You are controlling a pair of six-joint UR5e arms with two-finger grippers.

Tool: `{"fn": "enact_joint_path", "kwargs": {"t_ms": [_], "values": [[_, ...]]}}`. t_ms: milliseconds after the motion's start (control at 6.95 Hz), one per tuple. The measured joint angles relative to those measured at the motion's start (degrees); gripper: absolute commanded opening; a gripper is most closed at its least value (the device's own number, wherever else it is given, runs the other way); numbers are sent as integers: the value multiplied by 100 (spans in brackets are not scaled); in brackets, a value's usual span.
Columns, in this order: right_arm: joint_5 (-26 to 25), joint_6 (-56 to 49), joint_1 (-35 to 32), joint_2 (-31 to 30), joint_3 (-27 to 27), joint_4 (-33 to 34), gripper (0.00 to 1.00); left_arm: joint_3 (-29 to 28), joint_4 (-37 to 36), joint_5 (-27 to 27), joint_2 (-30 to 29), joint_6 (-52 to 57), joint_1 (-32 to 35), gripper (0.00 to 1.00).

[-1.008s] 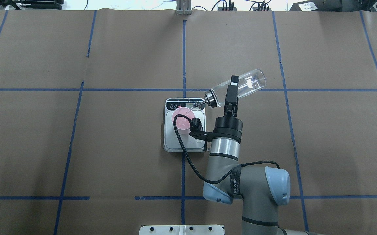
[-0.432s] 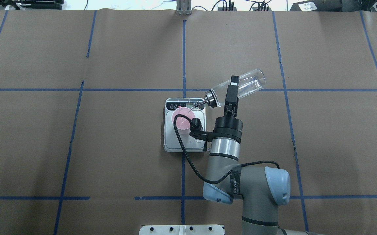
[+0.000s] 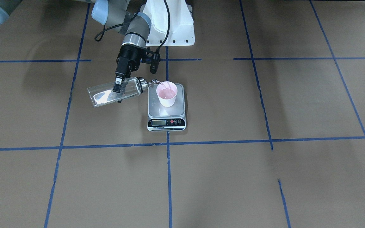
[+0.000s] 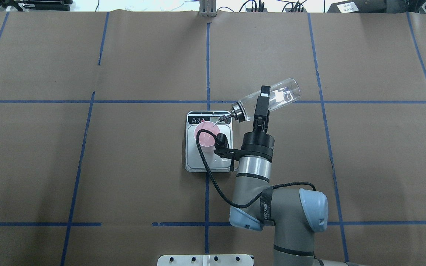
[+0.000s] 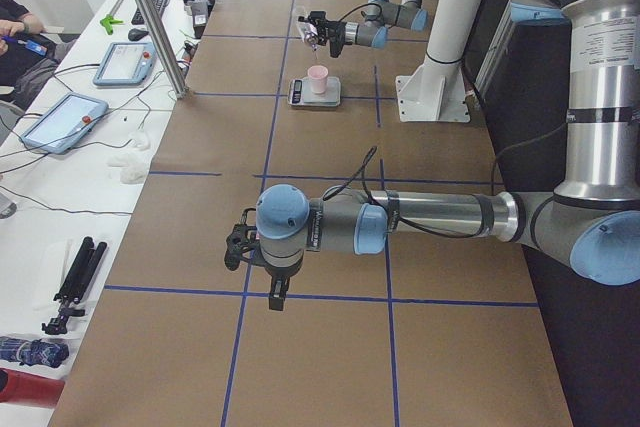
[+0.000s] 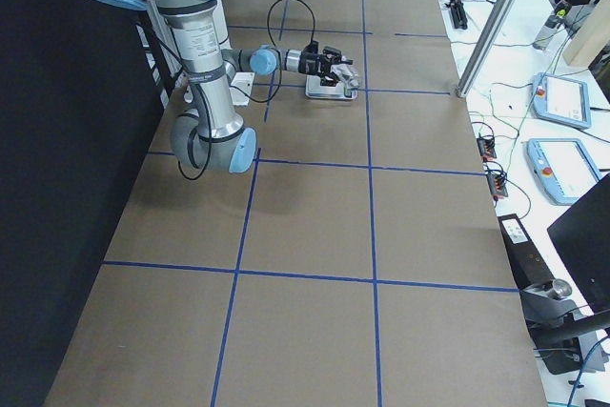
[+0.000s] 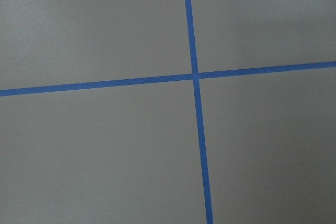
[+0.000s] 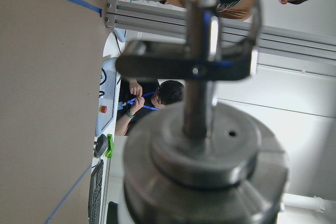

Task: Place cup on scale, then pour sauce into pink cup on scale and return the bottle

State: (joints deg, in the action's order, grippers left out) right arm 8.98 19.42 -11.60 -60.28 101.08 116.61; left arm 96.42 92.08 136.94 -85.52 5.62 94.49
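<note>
The pink cup (image 4: 206,135) stands upright on the far half of the scale (image 4: 202,162), also in the front view (image 3: 166,95). My right gripper (image 4: 263,101) is shut on the clear glass bottle (image 4: 281,93), held tilted nearly level just right of the scale. Its metal spout (image 3: 152,82) reaches over the cup's rim, and a thin stream of clear sauce (image 3: 159,83) runs into the cup. The right wrist view shows the metal cap (image 8: 205,161) close up. My left gripper (image 5: 275,299) hangs over bare table far from the scale; I cannot tell whether it is open.
Brown paper with a blue tape grid covers the table. The robot's white base plate (image 4: 205,260) sits at the near edge. Tablets (image 5: 60,119) and cables lie on a side table beyond the far edge, with operators there.
</note>
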Motion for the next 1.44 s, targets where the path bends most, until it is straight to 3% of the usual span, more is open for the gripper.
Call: {"fn": "enact_joint_path", "kwargs": {"t_ms": [432, 576, 1008, 1440], "values": [[153, 54, 0, 34, 34, -213, 0, 2, 1, 1, 0, 0, 0, 100], [442, 79, 0, 28, 53, -760, 0, 18, 0, 4, 0, 0, -1, 100], [1467, 230, -20, -62, 67, -3299, 0, 53, -6, 0, 0, 0, 0, 100], [2082, 1761, -23, -299, 490, -3880, 0, 67, -6, 6, 8, 0, 0, 100]]}}
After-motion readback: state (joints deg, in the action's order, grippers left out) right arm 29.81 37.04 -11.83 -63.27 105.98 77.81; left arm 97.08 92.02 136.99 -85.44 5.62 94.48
